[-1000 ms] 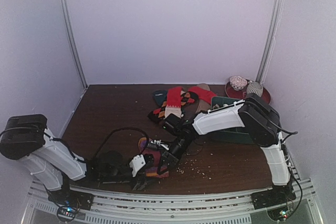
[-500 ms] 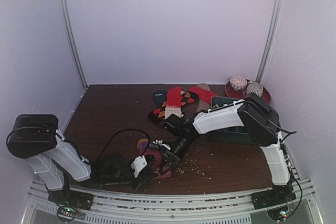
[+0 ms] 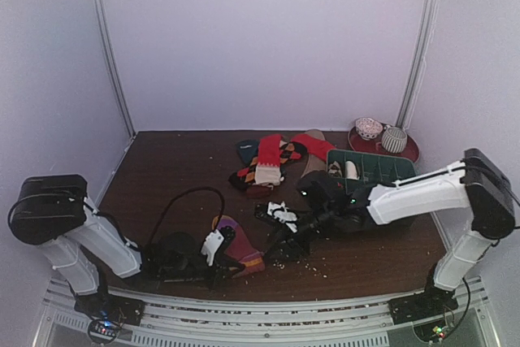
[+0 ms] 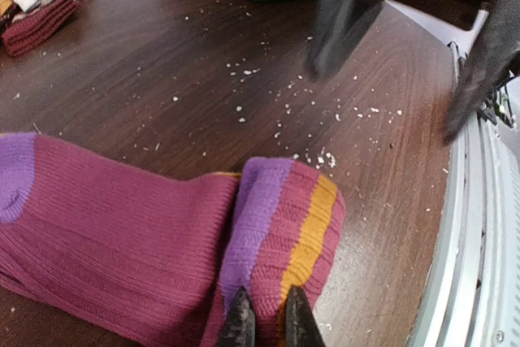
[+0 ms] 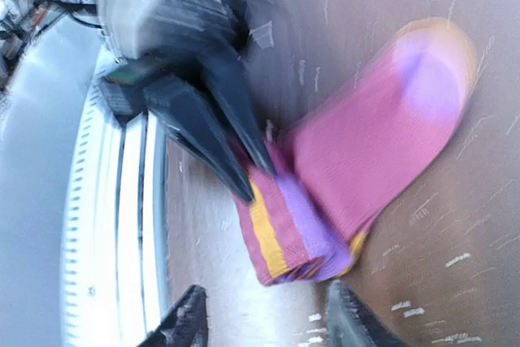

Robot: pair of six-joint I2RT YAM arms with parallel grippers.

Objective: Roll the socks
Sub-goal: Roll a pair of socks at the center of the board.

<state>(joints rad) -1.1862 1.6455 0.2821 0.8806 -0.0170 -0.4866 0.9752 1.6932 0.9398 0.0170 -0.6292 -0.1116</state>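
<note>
A dark brown wood-grain table [image 3: 171, 172] filled the lower half of the top view. Plain pale lilac walls closed it in: the back wall [image 3: 260, 38] at 12 o'clock and side walls [image 3: 41, 79] at 9 and 3 o'clock. Thin metal posts [image 3: 108, 46] rose at the far corners, at 10 and 2 o'clock. A ribbed silvery rail [image 3: 284, 310] ran along the near edge at 6 o'clock. The light was soft and even. White specks [image 4: 268, 91] dotted the wood.

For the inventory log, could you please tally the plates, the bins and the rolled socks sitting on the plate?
Red plate: 1
Green bin: 1
Rolled socks on the plate: 2, the white patterned roll and the grey roll
Total: 4
</note>
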